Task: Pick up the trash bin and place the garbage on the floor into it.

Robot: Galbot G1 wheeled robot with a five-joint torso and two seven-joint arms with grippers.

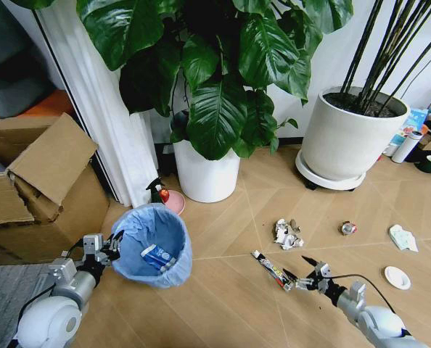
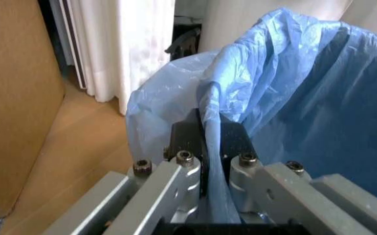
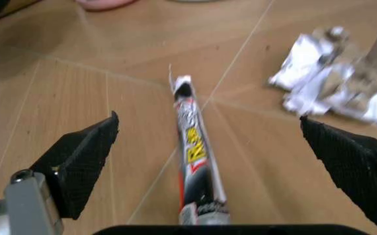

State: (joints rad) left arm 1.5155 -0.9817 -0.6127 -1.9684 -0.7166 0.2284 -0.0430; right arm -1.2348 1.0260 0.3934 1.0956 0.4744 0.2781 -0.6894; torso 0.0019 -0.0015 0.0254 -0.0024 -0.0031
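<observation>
The left gripper (image 1: 115,245) pinches the rim of the bin (image 1: 152,245), which holds a packet (image 1: 157,257), while the right gripper (image 1: 296,272) hangs just over the floor (image 1: 223,304), fingers (image 3: 84,156) spread astride the stick wrapper (image 1: 271,270), near the paper wad (image 1: 288,233).

White curtain (image 1: 103,109), cardboard box (image 1: 38,188), potted plants (image 1: 208,94) on chevron floor (image 1: 230,290).

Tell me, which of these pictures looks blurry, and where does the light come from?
Right wrist view: the stick wrapper is fairly sharp, the silvery wad beyond it soft. Left wrist view: daylight glows through the curtain and the blue bag. Head view: sharp, evenly lit, faint shadows on the floor.
</observation>
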